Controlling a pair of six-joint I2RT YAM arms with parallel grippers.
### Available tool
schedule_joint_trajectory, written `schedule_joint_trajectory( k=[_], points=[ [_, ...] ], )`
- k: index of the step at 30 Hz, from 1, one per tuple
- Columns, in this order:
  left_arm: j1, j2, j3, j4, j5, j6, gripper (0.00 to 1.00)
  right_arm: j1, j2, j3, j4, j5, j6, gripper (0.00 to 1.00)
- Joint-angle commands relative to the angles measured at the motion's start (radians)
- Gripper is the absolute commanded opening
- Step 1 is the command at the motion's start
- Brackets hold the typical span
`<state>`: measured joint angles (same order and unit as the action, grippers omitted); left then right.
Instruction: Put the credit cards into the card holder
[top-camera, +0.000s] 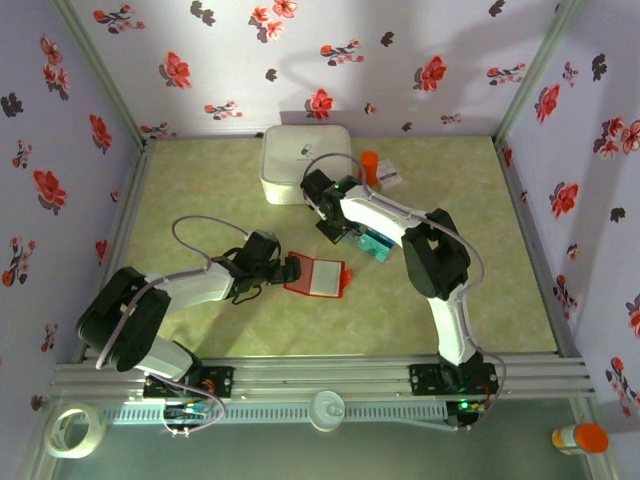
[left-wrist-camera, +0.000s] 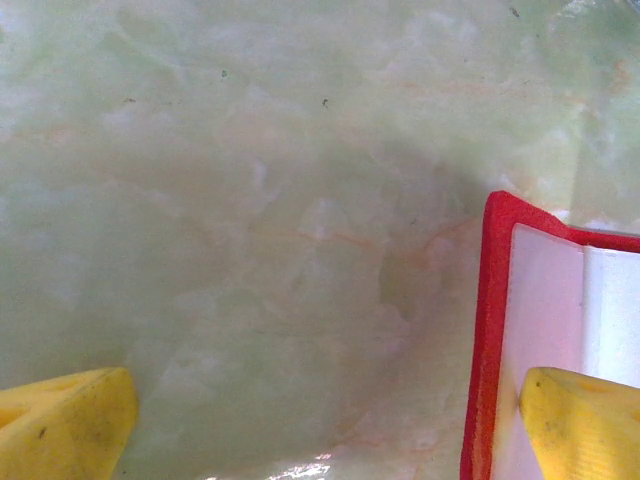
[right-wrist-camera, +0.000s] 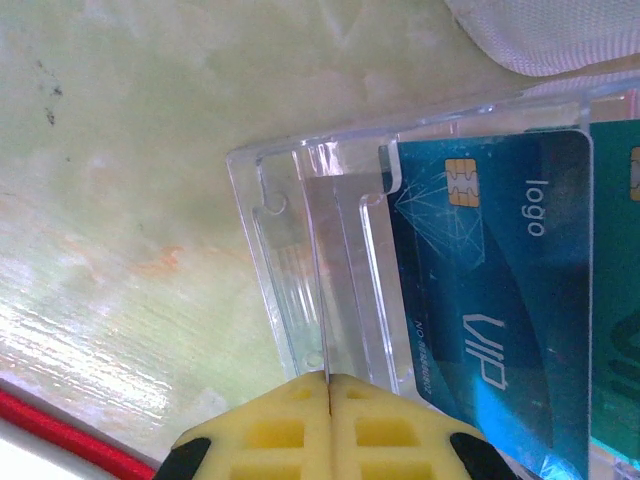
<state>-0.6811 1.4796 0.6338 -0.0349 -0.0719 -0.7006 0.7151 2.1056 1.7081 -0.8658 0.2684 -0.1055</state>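
On the green table (top-camera: 200, 200), the right gripper (right-wrist-camera: 328, 425) is sitting shut at the clear tray (right-wrist-camera: 290, 290) beside the teal credit cards (right-wrist-camera: 490, 300), seemingly starting a pick. The left gripper (left-wrist-camera: 325, 440) is hovering wide open at the red card holder (left-wrist-camera: 545, 300). The next move is calling for a lift of the gripped card.

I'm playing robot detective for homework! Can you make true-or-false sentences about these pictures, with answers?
1. The flat bright-red folding card holder lies open, pale side up. True.
2. The left tool is shut tight. False: its yellow fingers stand wide apart.
3. The right tool is closed at the edge of the clear plastic tray. True.
4. The glossy teal-blue rectangular cards sit inside the card holder. False: they lie in the clear plastic tray.
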Motion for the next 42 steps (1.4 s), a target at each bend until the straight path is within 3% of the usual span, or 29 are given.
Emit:
schedule_joint_trajectory(
  k=[1,14,20,30,42],
  points=[
    [-0.003,0.013,-0.021,-0.028,-0.003,-0.004,1.00,-0.006,-0.057,0.023,-0.036,-0.027,-0.017,0.00],
    [-0.001,-0.048,0.041,-0.139,-0.021,0.064,1.00,0.008,-0.209,0.037,-0.015,-0.145,0.100,0.00],
    [-0.003,-0.036,0.070,-0.224,-0.060,0.105,1.00,0.008,-0.367,-0.159,0.162,-0.300,0.292,0.00],
    [-0.042,0.016,0.056,-0.250,-0.076,0.087,1.00,0.016,-0.580,-0.655,0.710,-0.560,0.701,0.00],
    [-0.063,-0.022,-0.001,-0.244,-0.118,0.003,1.00,0.050,-0.533,-0.745,0.815,-0.589,0.785,0.00]
  ],
)
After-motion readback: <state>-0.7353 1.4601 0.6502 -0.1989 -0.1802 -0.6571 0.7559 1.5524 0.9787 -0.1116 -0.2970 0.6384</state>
